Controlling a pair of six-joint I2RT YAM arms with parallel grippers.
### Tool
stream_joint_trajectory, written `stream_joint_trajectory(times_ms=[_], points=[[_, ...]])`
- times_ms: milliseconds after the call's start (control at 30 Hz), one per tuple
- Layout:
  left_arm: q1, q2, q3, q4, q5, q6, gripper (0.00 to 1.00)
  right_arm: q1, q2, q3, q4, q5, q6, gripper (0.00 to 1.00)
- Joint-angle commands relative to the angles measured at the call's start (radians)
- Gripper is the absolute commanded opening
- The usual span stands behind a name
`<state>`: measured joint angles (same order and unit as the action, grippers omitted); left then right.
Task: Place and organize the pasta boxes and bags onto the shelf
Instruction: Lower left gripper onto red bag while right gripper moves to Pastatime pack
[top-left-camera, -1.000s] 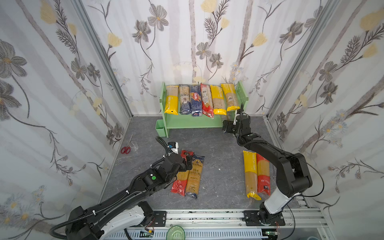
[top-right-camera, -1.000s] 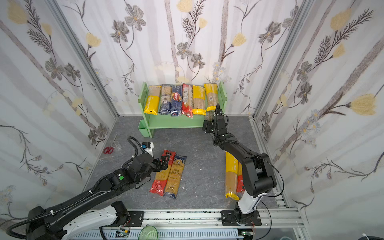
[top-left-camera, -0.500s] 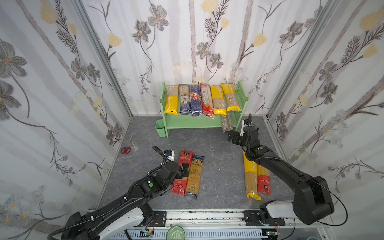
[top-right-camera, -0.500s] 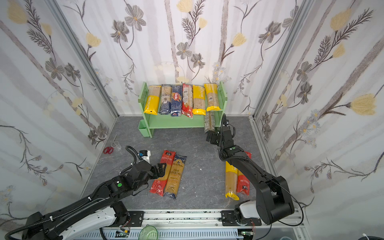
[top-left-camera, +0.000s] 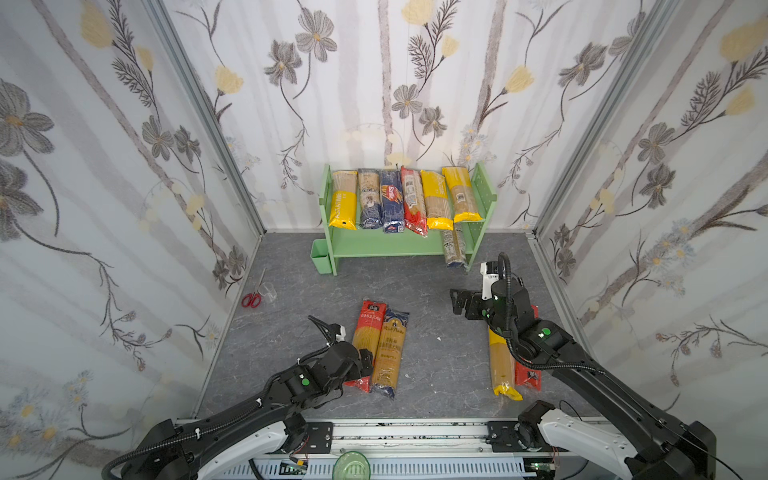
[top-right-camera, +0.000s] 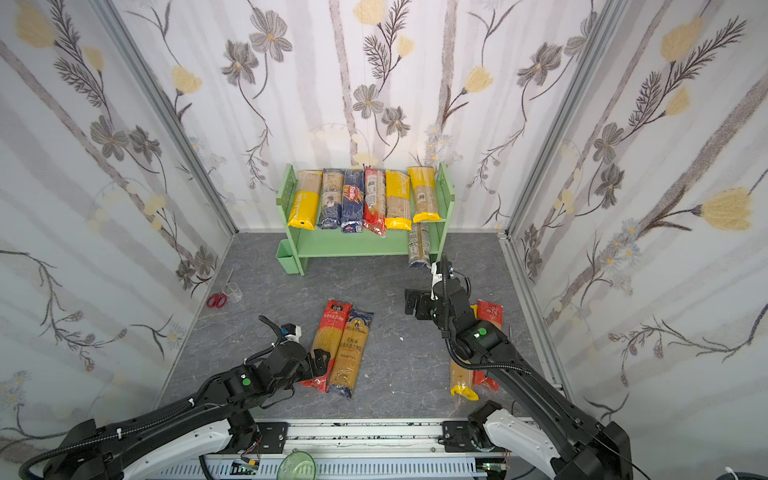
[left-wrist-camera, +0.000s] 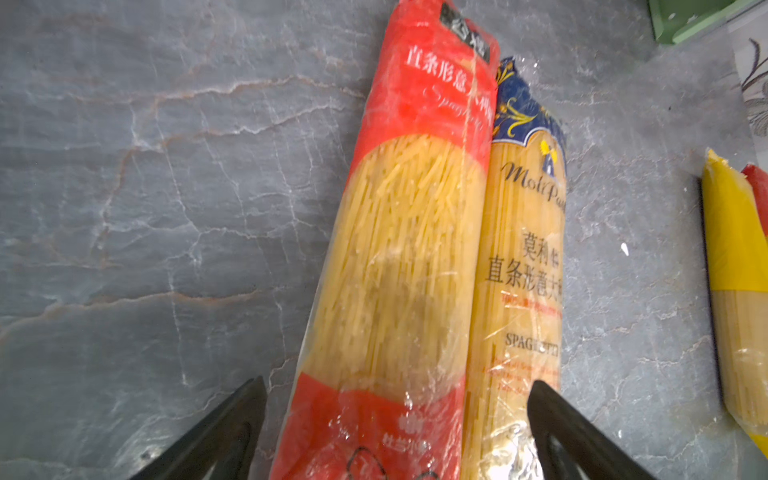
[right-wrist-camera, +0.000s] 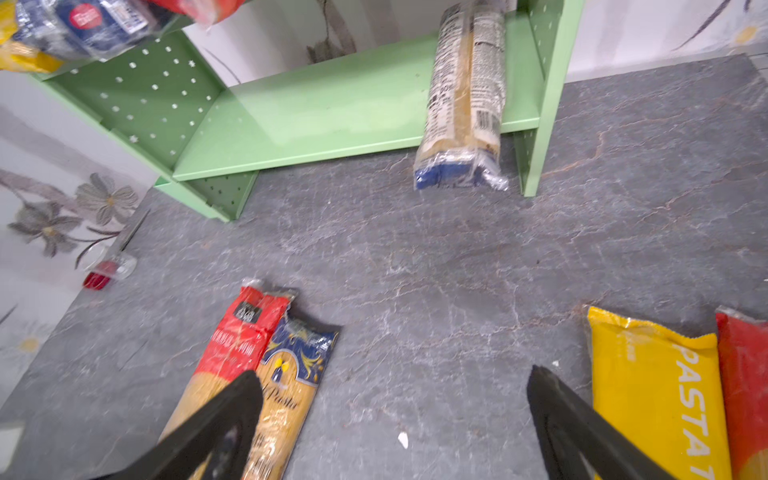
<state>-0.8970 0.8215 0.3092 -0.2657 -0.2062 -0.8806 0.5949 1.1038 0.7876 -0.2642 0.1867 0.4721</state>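
Left fingers (left-wrist-camera: 216, 436) wide over red-ended bag (left-wrist-camera: 395, 257)

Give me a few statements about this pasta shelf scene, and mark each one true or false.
1. The top tier of the shelf holds six packs. True.
2. The lower tier holds three packs. False: one pack, at the right arm's end.
3. The left gripper and right gripper are open, holding nothing. True.
4. The left gripper hangs over a yellow pack. False: over the red-ended bag.
5. The scissors lie on the shelf. False: on the floor.
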Motion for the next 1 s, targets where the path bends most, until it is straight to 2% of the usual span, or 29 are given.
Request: stream_joint_trajectory(times_ms=[0,167,533,733,967], points=[[-0.032,0.013,-0.010,0.002,-0.014,-0.050,1.00,0.027,-0.065,-0.027,-0.040,0.011,0.045,1.00],[-0.110,0.090,-0.004,0.002,-0.073,-0.086,1.00,0.046,-0.121,-0.097,-0.065,0.023,0.061,1.00],[-0.247,0.296,0.010,0.003,-0.201,-0.200,0.99,0.055,-0.177,-0.134,-0.055,0.022,0.037,1.00],[-0.269,0.329,0.018,0.002,-0.271,-0.227,0.96,0.056,-0.177,-0.158,-0.030,0.013,0.025,1.00],[-0.270,0.322,-0.010,0.002,-0.275,-0.244,0.92,0.056,-0.182,-0.180,-0.005,0.010,0.017,1.00]])
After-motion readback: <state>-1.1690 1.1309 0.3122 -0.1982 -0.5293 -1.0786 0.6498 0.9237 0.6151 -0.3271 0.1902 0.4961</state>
